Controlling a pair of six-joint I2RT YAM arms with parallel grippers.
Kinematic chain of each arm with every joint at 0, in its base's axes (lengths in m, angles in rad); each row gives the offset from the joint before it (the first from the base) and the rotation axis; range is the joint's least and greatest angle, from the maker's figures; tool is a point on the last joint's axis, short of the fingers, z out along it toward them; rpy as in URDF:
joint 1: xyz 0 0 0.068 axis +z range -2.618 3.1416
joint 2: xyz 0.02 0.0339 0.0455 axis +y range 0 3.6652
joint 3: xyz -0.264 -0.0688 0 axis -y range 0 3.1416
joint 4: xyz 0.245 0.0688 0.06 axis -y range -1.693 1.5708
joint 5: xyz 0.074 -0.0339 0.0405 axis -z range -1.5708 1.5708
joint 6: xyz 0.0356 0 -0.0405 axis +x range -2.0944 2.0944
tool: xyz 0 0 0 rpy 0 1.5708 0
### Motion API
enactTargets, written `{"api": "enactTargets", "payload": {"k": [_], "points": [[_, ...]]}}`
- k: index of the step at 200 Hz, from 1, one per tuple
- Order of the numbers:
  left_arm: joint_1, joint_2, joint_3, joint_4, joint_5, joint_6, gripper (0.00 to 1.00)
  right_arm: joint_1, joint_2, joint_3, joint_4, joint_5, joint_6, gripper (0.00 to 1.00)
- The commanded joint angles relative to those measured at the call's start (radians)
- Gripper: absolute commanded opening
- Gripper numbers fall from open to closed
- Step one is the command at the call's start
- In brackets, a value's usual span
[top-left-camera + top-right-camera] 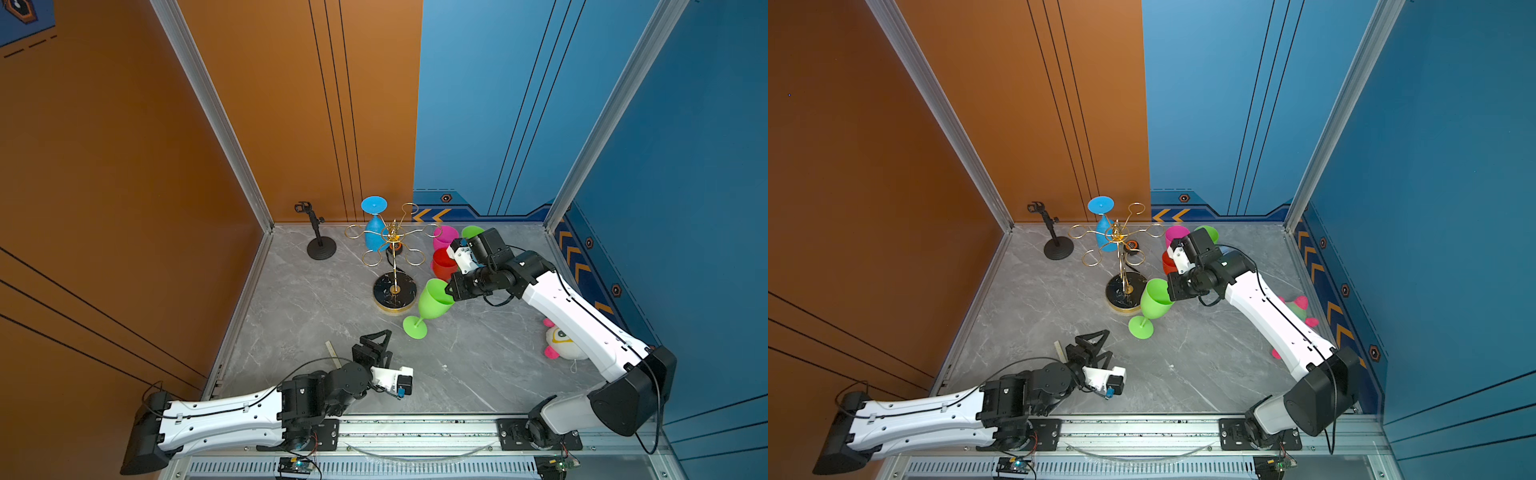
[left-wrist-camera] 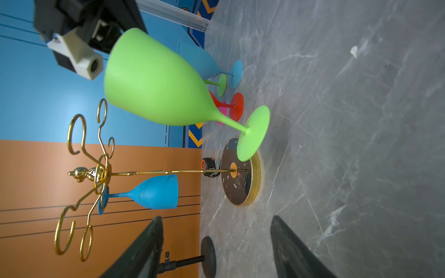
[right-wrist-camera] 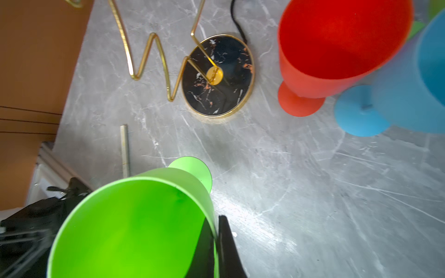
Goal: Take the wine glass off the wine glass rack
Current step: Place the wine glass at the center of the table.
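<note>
My left gripper (image 1: 384, 345) sits nearest, fingers apart and empty. Beyond it, my right gripper (image 1: 449, 291) pinches the rim of the green wine glass (image 1: 432, 301), which is tilted, its foot low just beside the base of the wine glass rack (image 1: 392, 293). I'd level it, clear that base, then release. Farthest, a blue wine glass (image 1: 374, 235) hangs inverted on the rack.

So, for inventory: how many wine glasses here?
6: hanging blue glass on rack; held green glass in right hand; standing nearby: pink, second green, red, second blue. More may be hidden.
</note>
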Motion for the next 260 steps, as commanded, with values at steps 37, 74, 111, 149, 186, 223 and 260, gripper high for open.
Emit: {"api": "enactTargets", "payload": {"k": [37, 74, 111, 149, 186, 223, 260], "points": [[0.078, -0.056, 0.187, -0.133, 0.005, -0.483, 0.85, 0.017, -0.005, 0.027, -0.036, 0.279, -0.036, 0.00], [0.179, -0.042, 0.290, -0.303, 0.049, -0.695, 0.98, 0.022, 0.033, 0.040, -0.040, 0.347, -0.054, 0.00], [0.323, 0.002, 0.335, -0.393, 0.115, -0.843, 1.00, 0.029, 0.083, 0.055, -0.039, 0.394, -0.069, 0.00], [0.450, 0.008, 0.353, -0.407, 0.171, -0.938, 0.99, 0.037, 0.132, 0.076, -0.040, 0.398, -0.078, 0.00], [0.558, 0.018, 0.358, -0.417, 0.235, -0.995, 0.98, 0.038, 0.176, 0.099, -0.040, 0.405, -0.085, 0.00], [0.632, 0.040, 0.370, -0.434, 0.258, -1.034, 0.98, 0.036, 0.210, 0.118, -0.039, 0.411, -0.090, 0.00], [0.703, 0.042, 0.370, -0.433, 0.292, -1.074, 0.98, 0.024, 0.231, 0.126, -0.034, 0.407, -0.093, 0.00]]}}
